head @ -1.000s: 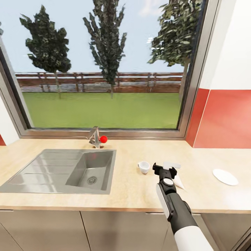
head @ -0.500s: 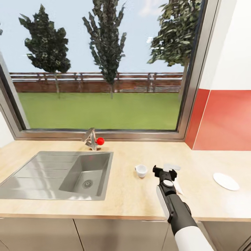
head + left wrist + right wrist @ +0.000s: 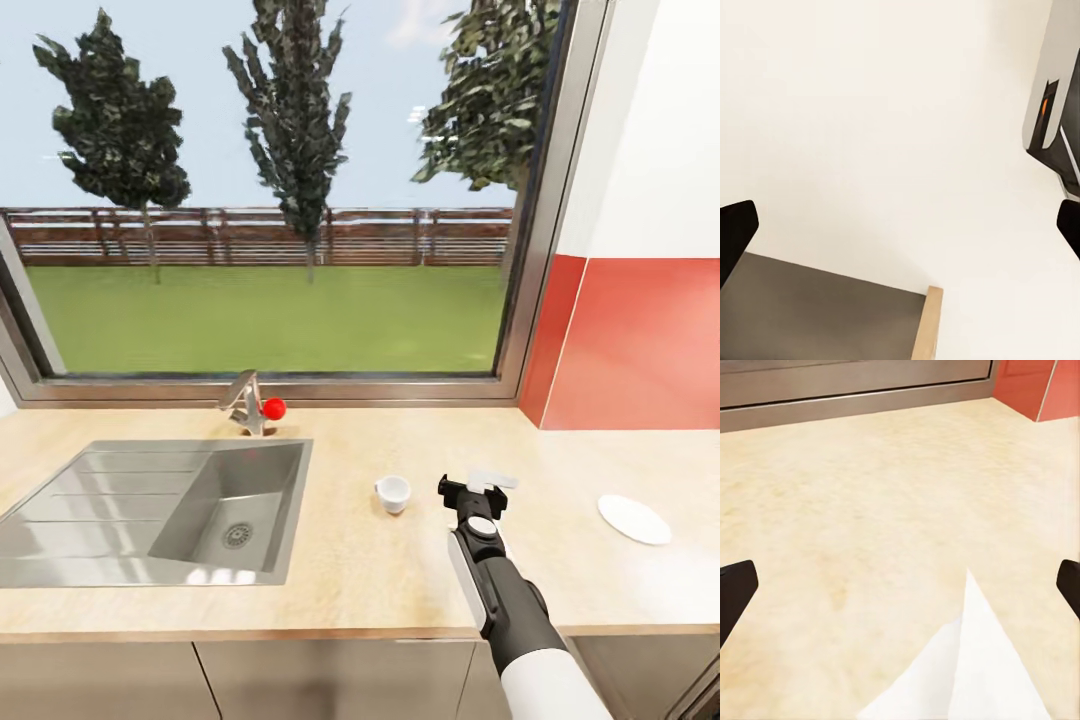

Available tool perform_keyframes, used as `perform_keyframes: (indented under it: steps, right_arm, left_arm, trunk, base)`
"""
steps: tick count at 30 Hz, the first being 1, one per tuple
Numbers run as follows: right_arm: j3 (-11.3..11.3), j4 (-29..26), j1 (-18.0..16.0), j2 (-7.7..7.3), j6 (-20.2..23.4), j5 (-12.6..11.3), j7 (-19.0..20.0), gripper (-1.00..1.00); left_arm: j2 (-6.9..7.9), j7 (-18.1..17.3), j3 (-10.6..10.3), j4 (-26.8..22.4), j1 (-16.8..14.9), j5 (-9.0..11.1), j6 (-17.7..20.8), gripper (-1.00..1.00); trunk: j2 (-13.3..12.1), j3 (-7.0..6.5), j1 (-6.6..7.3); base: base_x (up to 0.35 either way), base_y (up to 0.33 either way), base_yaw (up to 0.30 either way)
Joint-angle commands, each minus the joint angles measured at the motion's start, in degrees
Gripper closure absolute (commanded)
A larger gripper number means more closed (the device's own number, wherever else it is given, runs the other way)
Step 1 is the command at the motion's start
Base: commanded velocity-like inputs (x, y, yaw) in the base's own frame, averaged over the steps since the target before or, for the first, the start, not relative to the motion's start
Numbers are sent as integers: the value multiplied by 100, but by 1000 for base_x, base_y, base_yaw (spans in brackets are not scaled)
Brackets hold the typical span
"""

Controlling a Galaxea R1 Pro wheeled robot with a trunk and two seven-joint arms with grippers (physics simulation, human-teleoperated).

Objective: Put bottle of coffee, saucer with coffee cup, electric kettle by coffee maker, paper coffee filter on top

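While the head camera looks down over the kitchen countertop (image 3: 400, 570), the right gripper (image 3: 472, 489) hangs low above the wood grain, just right of the coffee cup (image 3: 393, 493). The cup sits by itself on the bare worktop, between the sink (image 3: 160, 500) and the arm. The saucer (image 3: 634, 520) lies well apart from it, off toward the red backsplash (image 3: 640, 345). So cup and saucer are not yet paired, and by my reading most of the station is still to build. A pale scrap peeks out around the gripper's tip; it may be the paper coffee filter, though from here I cannot say whether it is held.

Over to the left wrist camera: the left gripper (image 3: 900, 225) has its dark fingertips (image 3: 735, 236) far out at either edge, so spread wide with nothing between them. It faces a plain pale wall, a grey cabinet face (image 3: 817, 311) and a strip of wood edge (image 3: 926, 322).

Right wrist camera now: fingertips (image 3: 735, 592) again at the two edges, gaping wide, empty. Below them a white folded filter (image 3: 971, 675) lies flat on the countertop, well away from the window frame (image 3: 855, 390). It looks to be waiting for pickup, not yet on any coffee maker.
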State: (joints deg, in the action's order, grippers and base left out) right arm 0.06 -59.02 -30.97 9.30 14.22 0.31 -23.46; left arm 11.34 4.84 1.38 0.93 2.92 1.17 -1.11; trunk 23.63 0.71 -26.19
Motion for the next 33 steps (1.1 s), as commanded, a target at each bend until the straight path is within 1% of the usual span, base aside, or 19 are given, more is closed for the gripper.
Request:
perform_keyframes:
  steps: [1,6,9,12,19,23,26,33]
  right_arm:
    - [2,-4,-2,2,37,4,-18,-100]
    - [3,146,-2,2,37,-2,-18,-100]
    - [-2,454,-2,2,31,-2,-18,-100]
    - [-5,588,-2,2,28,3,-20,-100]
    - [-14,657,0,2,21,6,-26,-100]
    - [-21,833,0,-7,18,3,-30,-100]
    - [-23,1042,-2,-53,3,-5,-35,-100]
    - [-24,1093,-3,-84,-1,-13,-40,-100]
  left_arm:
    - [0,8,12,4,-2,13,-12,-100]
    - [0,8,12,4,-3,9,-11,-100]
    - [0,8,12,4,-3,11,-5,-100]
    - [0,8,12,4,-3,13,-3,-100]
    - [0,8,12,4,-2,14,-3,-100]
    - [0,8,12,4,-3,15,-3,-100]
    - [2,8,12,5,-2,15,-3,-100]
    - [0,8,12,4,-2,15,-11,-100]
  trunk:
    - [8,7,-3]
    - [8,7,-3]
    - [8,7,-3]
    - [8,7,-3]
    - [8,7,-3]
    - [8,7,-3]
    - [8,7,-3]
    - [8,7,-3]
  base:
    - [0,0,-12]
    - [0,0,-5]
    - [0,0,0]
    - [0,0,0]
    - [0,0,0]
    - [0,0,0]
    - [33,0,0]
    - [71,0,0]
